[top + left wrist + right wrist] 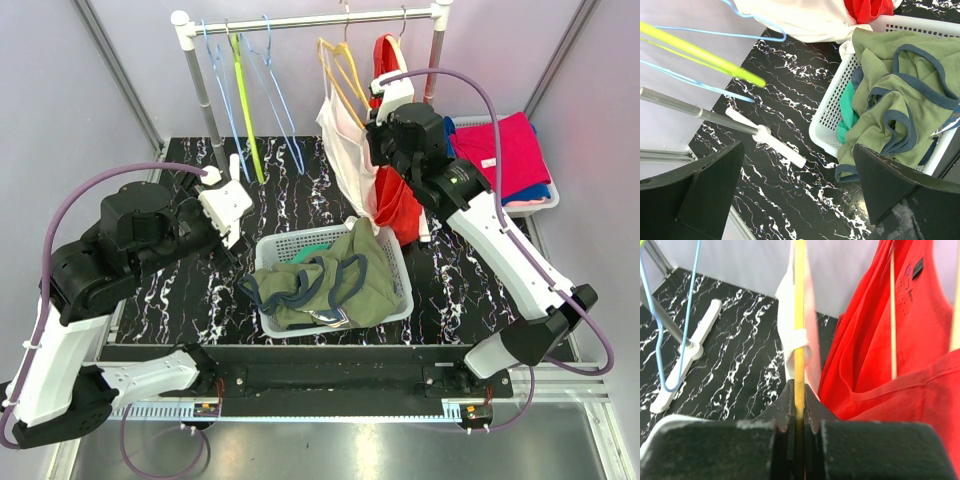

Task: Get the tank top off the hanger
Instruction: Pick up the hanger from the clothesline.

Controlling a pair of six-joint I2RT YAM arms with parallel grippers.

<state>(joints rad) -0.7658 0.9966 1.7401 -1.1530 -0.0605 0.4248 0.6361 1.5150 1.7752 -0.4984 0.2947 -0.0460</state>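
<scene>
A white tank top [340,145] hangs on a yellow hanger [338,62] on the rail. A red tank top [398,205] hangs on another hanger just to its right. My right gripper [372,108] is up at the garments. In the right wrist view it [799,386] is shut on the yellow hanger's bar [799,300], with the white strap [788,347] looped round the bar just beyond the fingertips and the red top [880,365] to the right. My left gripper [240,205] is open and empty above the table, left of the basket; it also shows in the left wrist view [798,146].
A white basket [398,258] at table centre holds an olive tank top [335,280] with blue trim. Empty blue and green hangers [245,100] hang at the rail's left. A bin of pink and blue clothes [508,150] stands back right. The rack's white foot [770,142] lies below my left gripper.
</scene>
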